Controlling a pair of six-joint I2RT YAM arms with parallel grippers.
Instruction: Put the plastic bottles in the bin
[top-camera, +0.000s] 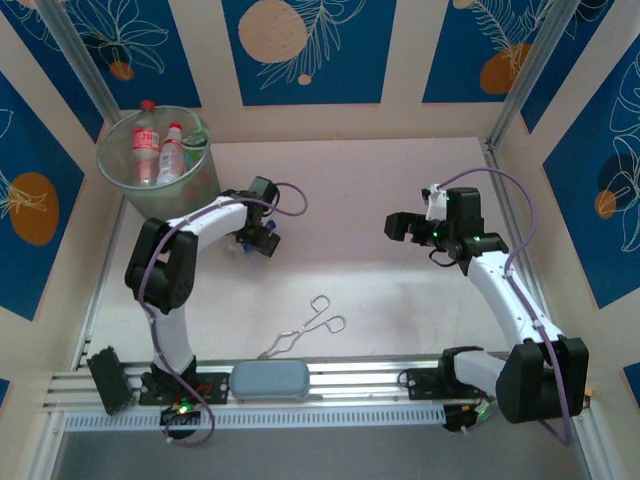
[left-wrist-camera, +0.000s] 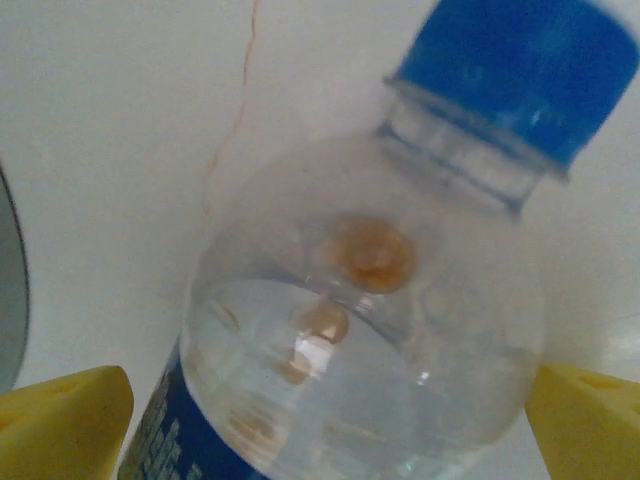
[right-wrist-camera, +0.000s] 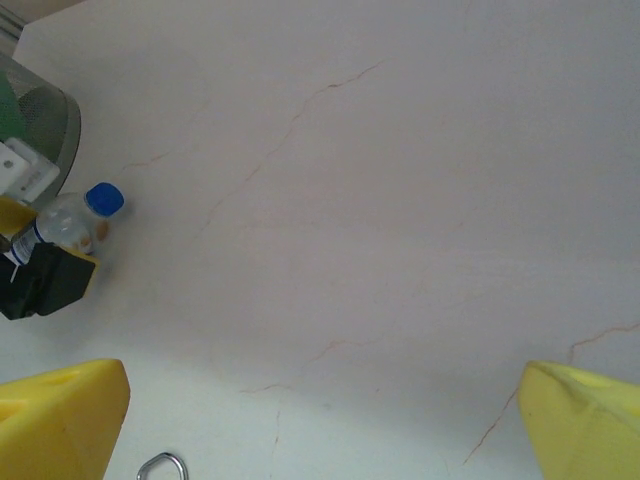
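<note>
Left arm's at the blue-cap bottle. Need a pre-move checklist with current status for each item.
1. Blue-capped bottle sits between the fingers of the left gripper: ok.
2. Grip is firm: no. Both fingers flank the bottle, but they are still wide open.
3. Bottle is lifted: no.
4. Bin is upright with its mouth open and room above the bottles inside: ok.
5. Path from left gripper to bin: looks ok. In the top view the bin stands close by with nothing loose between.
6. Right gripper is open, empty and well off to the other side: ok. The tongs lie off the path.
</note>
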